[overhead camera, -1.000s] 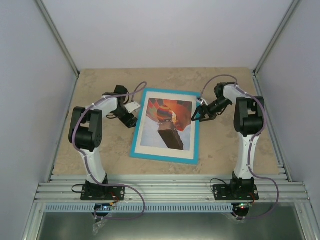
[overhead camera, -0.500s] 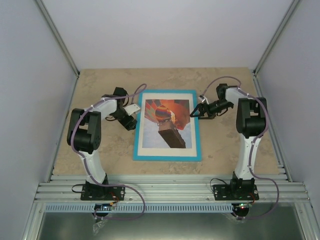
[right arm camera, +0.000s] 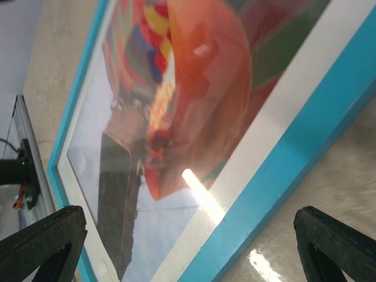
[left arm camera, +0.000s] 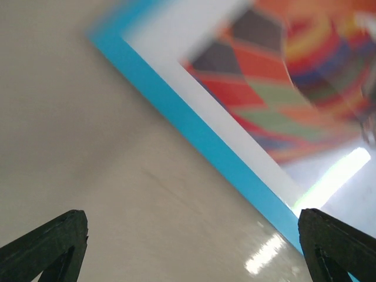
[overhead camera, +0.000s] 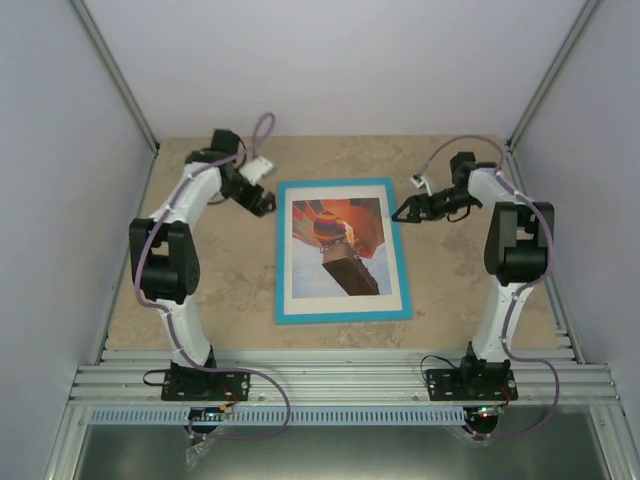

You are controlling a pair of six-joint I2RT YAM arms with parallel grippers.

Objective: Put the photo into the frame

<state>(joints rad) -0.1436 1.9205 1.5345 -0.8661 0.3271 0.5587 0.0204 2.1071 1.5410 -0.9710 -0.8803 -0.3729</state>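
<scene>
"Top external view, biggest thing first: what do you have?"

"The beige stone-patterned table (overhead camera: 200,290). On it the frame (overhead camera: 281,250) lies flat, turquoise face up, between the two grippers."

"How close is each one to it?"

"The left gripper (overhead camera: 262,200) is just beside the frame's far left corner, not touching. The right gripper (overhead camera: 405,212) is just off the far end of the right rim, also apart from it. Both point in toward the frame."

"And inside the rim?"

"A white mat border (overhead camera: 340,303), then the photo (overhead camera: 335,245): the orange-red balloon with its brown basket, sitting behind the pane. Glare shows on the glass in both wrist views."

"Are the tools holding anything?"

"No. In the left wrist view the fingertips (left arm camera: 53,244) sit at the two lower corners, spread wide, with bare table between them and the turquoise rim ahead. The right wrist view is the same: fingertips (right arm camera: 47,235) far apart, with the rim and balloon print beyond them. Nothing is pinched on either side."
</scene>
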